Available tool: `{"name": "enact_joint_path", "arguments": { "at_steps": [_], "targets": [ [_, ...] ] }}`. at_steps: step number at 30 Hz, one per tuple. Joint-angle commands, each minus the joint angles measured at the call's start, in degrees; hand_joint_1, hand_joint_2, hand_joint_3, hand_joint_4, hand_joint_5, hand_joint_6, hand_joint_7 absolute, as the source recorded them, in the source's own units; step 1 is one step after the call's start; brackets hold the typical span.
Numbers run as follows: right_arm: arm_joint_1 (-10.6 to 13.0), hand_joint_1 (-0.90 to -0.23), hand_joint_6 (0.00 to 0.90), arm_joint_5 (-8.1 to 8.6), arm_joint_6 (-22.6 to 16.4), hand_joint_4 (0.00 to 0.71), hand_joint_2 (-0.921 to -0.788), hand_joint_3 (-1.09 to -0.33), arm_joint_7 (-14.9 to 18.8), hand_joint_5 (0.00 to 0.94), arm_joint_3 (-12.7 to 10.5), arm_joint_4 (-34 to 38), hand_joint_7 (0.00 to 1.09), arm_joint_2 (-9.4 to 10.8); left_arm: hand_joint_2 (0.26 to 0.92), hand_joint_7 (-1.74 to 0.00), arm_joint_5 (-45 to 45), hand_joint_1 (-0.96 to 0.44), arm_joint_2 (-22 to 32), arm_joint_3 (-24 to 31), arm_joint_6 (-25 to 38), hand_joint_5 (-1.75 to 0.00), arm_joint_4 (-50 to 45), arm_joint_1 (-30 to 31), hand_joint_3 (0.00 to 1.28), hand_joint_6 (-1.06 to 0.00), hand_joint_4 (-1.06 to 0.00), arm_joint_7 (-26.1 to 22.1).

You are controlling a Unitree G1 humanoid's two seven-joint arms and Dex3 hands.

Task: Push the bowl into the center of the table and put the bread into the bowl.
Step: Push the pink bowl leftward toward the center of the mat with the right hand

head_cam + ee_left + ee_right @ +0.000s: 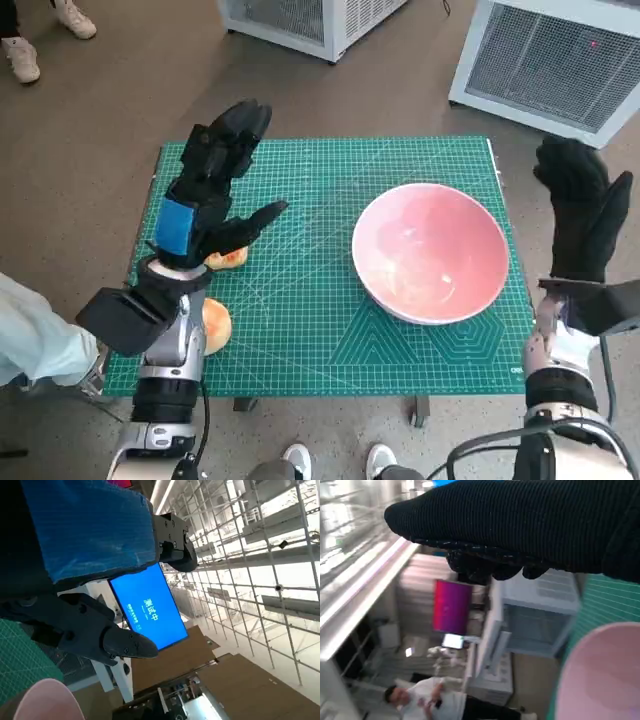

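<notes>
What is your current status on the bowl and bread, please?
Left hand and right hand open, raised, holding nothing. Pink bowl empty, right of table centre. Bread on mat under left hand. Nothing blocking.

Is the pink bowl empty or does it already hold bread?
Empty. The head view shows only the pink bowl's bare inside; the bread lies on the green mat beneath the left hand.
</notes>
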Motion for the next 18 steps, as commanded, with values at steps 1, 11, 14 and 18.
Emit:
{"name": "enact_joint_path", "arguments": {
  "at_steps": [1,11,14,18],
  "targets": [
    [0.73,-0.629,0.134,1.28,3.78,0.198,-0.921,-0.821,1.24,0.0,-1.47,2.6,0.33,1.66,0.921,-0.56,-0.49,-0.21,-0.24,0.2,-1.38,0.0,1.14,-0.73,0.18,-0.09,-0.31,-0.34],
    [-0.05,-0.626,0.13,0.07,8.36,0.182,-0.921,-0.804,-0.98,0.005,-1.69,5.09,0.29,4.32,0.921,-0.56,-0.92,-0.21,-0.33,0.24,-1.94,0.0,1.99,-0.86,0.18,-0.09,-0.31,-0.79],
    [-0.35,-0.624,0.136,-0.27,10.0,0.186,-0.921,-0.802,-1.84,0.007,-1.7,5.62,0.29,5.17,0.921,-0.56,-1.03,-0.21,-0.29,0.28,-2.13,0.0,2.15,-0.81,0.18,-0.09,-0.31,-0.97],
    [-0.82,-0.627,0.155,-0.36,12.09,0.196,-0.921,-0.797,-2.19,0.01,-2.08,6.09,0.29,6.44,0.921,-0.56,-1.1,-0.21,-0.22,0.37,-2.31,0.0,2.27,-0.72,0.18,-0.09,-0.31,-1.17]
  ]
}}
